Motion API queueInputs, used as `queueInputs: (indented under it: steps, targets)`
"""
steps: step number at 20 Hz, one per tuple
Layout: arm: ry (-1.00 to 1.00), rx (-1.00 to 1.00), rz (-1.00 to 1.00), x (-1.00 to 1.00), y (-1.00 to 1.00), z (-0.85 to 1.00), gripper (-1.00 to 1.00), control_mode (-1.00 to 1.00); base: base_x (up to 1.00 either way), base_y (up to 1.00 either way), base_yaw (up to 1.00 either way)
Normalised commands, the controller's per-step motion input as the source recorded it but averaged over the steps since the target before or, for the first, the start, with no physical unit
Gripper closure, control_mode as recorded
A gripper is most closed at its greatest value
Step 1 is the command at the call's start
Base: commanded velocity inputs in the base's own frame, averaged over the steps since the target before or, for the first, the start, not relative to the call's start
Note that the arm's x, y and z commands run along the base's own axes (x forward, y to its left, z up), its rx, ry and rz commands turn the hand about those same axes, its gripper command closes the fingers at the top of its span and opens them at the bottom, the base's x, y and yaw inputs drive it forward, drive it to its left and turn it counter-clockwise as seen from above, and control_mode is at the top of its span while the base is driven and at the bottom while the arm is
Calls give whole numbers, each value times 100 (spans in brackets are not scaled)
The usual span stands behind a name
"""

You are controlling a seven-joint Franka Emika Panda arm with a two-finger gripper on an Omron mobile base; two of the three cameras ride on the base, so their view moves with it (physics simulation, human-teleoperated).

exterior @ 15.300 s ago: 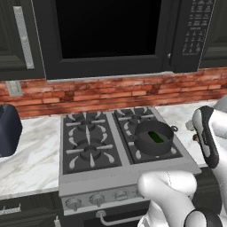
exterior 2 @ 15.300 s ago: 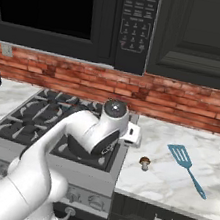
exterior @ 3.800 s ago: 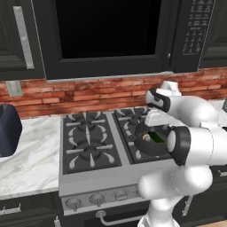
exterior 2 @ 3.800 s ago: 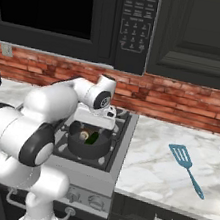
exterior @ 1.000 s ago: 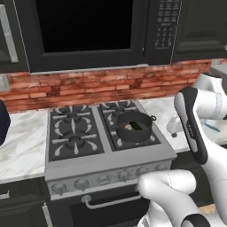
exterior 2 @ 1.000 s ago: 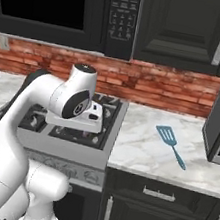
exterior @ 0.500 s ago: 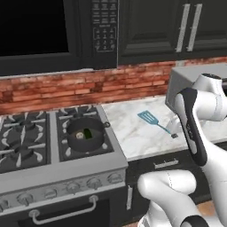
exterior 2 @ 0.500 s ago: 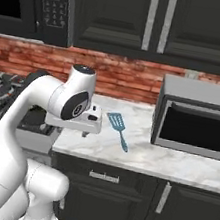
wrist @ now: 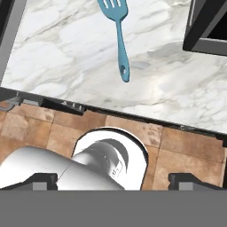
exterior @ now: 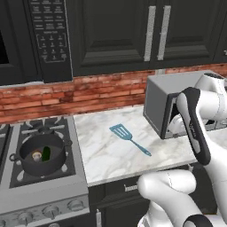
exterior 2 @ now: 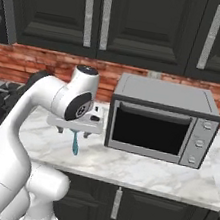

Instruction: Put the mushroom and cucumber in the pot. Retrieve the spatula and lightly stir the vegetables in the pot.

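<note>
Simulated kitchen, retrieval stage. The round, shallow, dark grey pot (exterior: 43, 154) sits on the near right burner of the stove (exterior: 26, 195) at far left; inside it lie the small tan mushroom lump (exterior: 36, 155) and the dark green cucumber piece (exterior: 46, 153), side by side. The light blue slotted spatula (exterior: 127, 137) lies flat on the white marble counter (exterior: 106, 157), well apart from the pot, between the stove and the silver countertop oven (exterior 2: 161, 120), its head toward the brick wall and its thin handle pointing at the counter's near edge. The two-finger gripper (wrist: 113, 181) hangs above the counter's front edge with its jaws spread wide and nothing between them; in the hand view the spatula's handle (wrist: 121, 53) lies ahead of the dark fingertips (wrist: 186, 181).

Risks, as judged: the handle is thin and lies flat on the stone, so a descent slightly off its line could close on air or push the tool sideways. A grip taken at the handle's tip would let the head sag or swing, and the oven stands near enough to be clipped during the lift.
</note>
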Motion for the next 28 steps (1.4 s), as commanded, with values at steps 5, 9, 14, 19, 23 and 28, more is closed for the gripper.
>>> queueInputs:
  steps: [5, 9, 14, 19, 23, 28]
  targets:
    - [0, 0, 0, 0, 0, 0, -100, 100, 0, 0, 1]
    - [0, 0, 0, 0, 0, 0, -100, 100, 0, 0, 0]
    - [0, 0, 0, 0, 0, 0, -100, 100, 0, 0, 0]
    - [0, 0, 0, 0, 0, 0, -100, 100, 3, 5, 0]
    - [22, 0, 0, 32, 46, -25, -100, -100, 0, 0, 0]
    - [25, -1, 0, 62, 59, -66, -100, -100, 0, 0, 0]
